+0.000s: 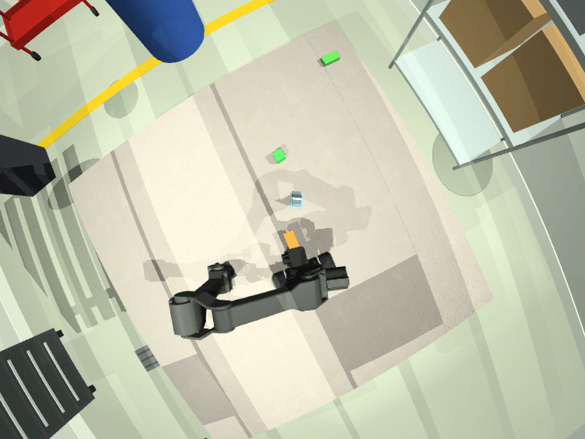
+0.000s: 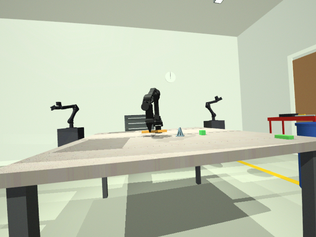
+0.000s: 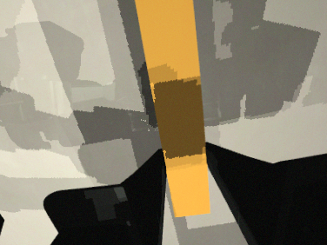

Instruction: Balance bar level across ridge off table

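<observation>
My claw [image 3: 184, 152] is pinching the orange bar [image 3: 174, 65] on its long edges, low over the surface [image 2: 178, 150]. The grip looks nearer one end than the middle, so I judge the bar, stiff, light and smooth, may tip. In the top view the pale blue ridge [image 1: 296, 200] stands at 12 o'clock from the bar, apart. Green blocks [image 1: 278, 155] lie beyond.

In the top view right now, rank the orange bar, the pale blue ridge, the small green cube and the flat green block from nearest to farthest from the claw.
1. Orange bar: clamped in the claw.
2. Pale blue ridge: just beyond the bar's free end.
3. Small green cube: farther along the same line, mid-table.
4. Flat green block: near the table's far edge.
</observation>
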Controlling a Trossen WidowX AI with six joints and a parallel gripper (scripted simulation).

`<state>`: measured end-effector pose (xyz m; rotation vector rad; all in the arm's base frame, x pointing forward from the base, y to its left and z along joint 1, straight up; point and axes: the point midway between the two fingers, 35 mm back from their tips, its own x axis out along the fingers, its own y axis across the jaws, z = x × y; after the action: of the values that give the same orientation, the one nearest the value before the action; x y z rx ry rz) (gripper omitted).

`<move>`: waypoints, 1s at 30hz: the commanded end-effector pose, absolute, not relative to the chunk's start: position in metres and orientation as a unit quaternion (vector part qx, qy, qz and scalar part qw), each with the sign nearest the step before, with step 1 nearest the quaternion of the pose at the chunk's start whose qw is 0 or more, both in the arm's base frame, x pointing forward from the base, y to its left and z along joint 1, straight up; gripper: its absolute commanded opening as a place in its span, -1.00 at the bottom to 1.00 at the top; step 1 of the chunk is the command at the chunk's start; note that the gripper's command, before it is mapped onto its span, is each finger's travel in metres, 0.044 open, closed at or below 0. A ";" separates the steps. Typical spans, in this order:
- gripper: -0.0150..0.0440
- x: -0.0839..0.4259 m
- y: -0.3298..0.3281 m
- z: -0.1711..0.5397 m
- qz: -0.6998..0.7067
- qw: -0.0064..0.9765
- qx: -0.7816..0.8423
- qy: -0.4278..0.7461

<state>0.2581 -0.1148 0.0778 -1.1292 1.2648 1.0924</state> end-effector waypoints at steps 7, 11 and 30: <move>-0.49 0.260 -0.115 0.107 0.456 0.535 -0.477 0.528; -0.49 0.260 -0.115 0.118 0.457 0.535 -0.477 0.527; -0.49 0.253 -0.112 0.163 0.458 0.535 -0.477 0.526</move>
<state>0.2535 -0.1127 0.1540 -1.1304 1.2640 1.0909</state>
